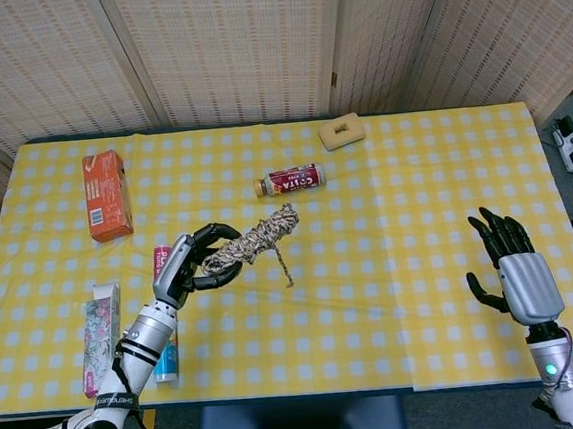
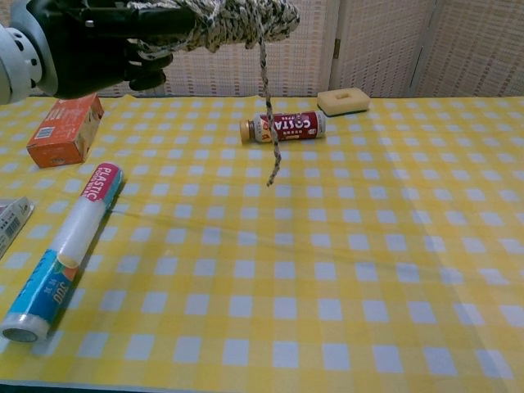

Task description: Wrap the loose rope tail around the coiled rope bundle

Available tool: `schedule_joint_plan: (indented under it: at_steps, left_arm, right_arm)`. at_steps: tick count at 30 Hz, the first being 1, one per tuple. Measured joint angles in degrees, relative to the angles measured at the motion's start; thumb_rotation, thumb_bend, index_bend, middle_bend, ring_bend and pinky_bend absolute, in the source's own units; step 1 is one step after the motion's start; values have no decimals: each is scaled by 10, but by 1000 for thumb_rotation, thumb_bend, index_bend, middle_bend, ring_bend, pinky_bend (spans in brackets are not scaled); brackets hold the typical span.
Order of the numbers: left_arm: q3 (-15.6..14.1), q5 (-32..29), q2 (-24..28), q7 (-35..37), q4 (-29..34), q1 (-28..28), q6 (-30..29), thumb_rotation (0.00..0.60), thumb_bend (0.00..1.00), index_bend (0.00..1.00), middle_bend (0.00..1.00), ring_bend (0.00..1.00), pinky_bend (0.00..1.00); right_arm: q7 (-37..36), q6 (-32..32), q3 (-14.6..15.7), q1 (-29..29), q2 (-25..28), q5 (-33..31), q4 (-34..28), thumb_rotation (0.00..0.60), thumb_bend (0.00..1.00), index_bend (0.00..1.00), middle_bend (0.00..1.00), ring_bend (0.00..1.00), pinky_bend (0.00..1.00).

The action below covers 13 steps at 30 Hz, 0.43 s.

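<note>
My left hand [image 1: 193,266] [image 2: 98,45] grips one end of the coiled rope bundle [image 1: 254,239] [image 2: 233,18], a mottled tan and dark cord held up above the yellow checked table [image 1: 374,297]. The loose rope tail [image 1: 282,267] [image 2: 269,123] hangs straight down from the bundle's far end, free of any hand. My right hand [image 1: 514,273] is far off at the table's right edge, fingers spread and empty. It does not show in the chest view.
A Costa bottle [image 1: 291,181] [image 2: 284,127] lies behind the bundle, with a beige block [image 1: 341,130] [image 2: 343,101] further back. An orange box [image 1: 106,194] [image 2: 64,129] sits at the left. A plastic-wrap roll [image 2: 63,250] and a patterned box [image 1: 100,337] lie near my left arm.
</note>
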<state>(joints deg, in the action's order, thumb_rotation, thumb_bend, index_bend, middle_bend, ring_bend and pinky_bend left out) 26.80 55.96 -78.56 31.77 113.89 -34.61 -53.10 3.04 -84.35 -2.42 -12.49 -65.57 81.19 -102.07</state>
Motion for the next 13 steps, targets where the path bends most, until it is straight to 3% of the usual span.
schedule_joint_plan:
  at_steps: [13]
  left_arm:
    - [-10,15,-7,13,-7,1,-6,600,750,769,773,790,855]
  right_arm:
    - [-107,-11,38,58,25,29,65,600,455,0,0,0,0]
